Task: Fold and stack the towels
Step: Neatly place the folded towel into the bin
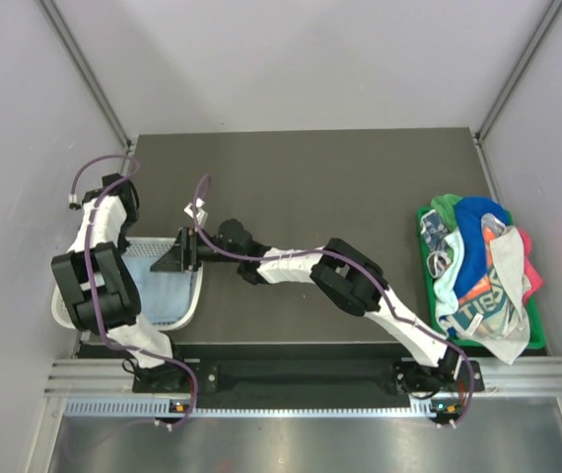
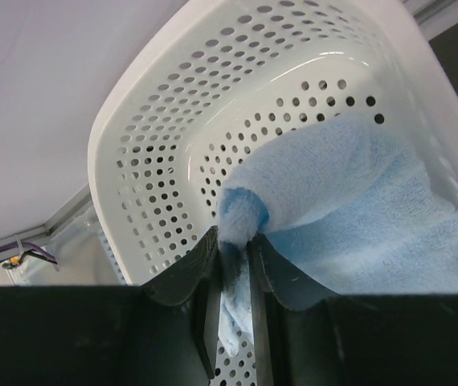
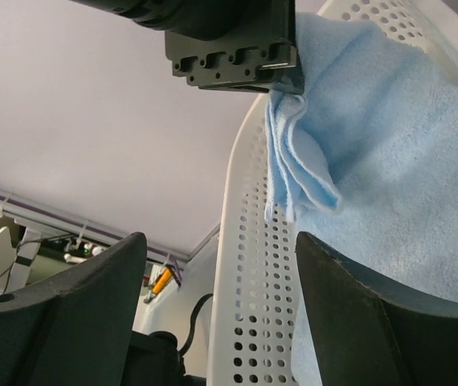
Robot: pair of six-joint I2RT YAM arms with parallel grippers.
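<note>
Most of the work looks undone. A jumbled heap of towels [image 1: 478,276], blue, green, pink and a printed white one, lies unfolded in the green tray [image 1: 537,330] at the right edge of the overhead view. Only one pale blue towel [image 2: 357,201] sits in the white basket [image 2: 173,121] at the lower left. From the right wrist view its edge shows several layers, so I'd judge it folded and being laid down as the first of the stack. I can't tell whether anything lies under it. The left gripper [image 2: 235,241] is nearly pressed together, pinching a bunched corner of that towel just inside the basket's corner. The left arm is doubled over the basket, elbow high, wrist aimed down into it. The right arm stretches low across the dark table [image 1: 311,187] from its base at the lower right, elbow near the middle, reaching the basket's right side. The right gripper [image 3: 219,241] is spread wide and holds nothing; the basket wall runs up between its fingers [image 3: 60,314].
</note>
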